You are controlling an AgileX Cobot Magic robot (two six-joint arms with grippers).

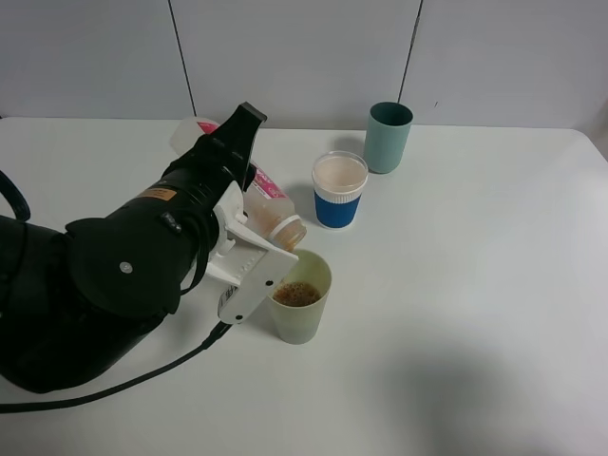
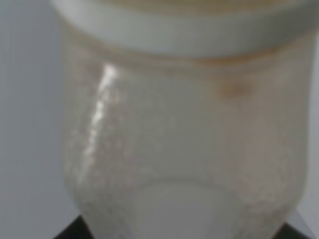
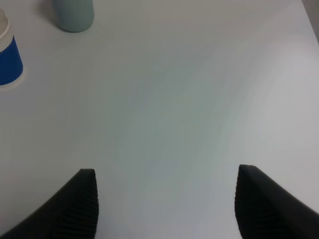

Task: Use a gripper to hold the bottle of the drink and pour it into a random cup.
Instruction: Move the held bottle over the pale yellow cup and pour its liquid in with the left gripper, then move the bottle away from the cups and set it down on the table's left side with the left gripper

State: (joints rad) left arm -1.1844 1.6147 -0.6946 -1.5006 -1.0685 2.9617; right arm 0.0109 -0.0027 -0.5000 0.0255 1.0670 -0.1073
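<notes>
**Exterior high view.** The left gripper (image 1: 249, 245) is clamping the bottle (image 1: 269, 204) between its black fingers. The bottle is lying steeply tilted, with its base pointing up toward the far left and its neck pointing down. Its mouth is sitting just above the far rim of the cup (image 1: 304, 321). The cup is standing upright on the table (image 1: 475, 285), just beside the gripper's white camera mount. The drink (image 1: 296, 293) is showing brown and foamy inside the cup, with its surface below the rim. A blue-and-white paper cup (image 1: 338, 195) is standing just behind the cup. A teal cup (image 1: 388, 141) is standing farther back and to the right. Both are upright and apart from the bottle.

**Left wrist view.** The bottle (image 2: 184, 149) is filling nearly the whole frame and is out of focus. A pale ring is running around its neck, with a faint brownish trace just beside it. The bottle wall is showing clear and cloudy. The black fingers are only just showing at the bottom corners, so this view alone is not confirming the grip.

**Right wrist view.** The right gripper (image 3: 167, 209) is hanging above the table (image 3: 189, 99). Its two black ribbed fingers (image 3: 75, 209) are standing well apart and are grasping nothing. The paper cup (image 3: 7, 62) and the teal cup (image 3: 74, 14) are showing at the edges of the frame, well apart from the fingers.
</notes>
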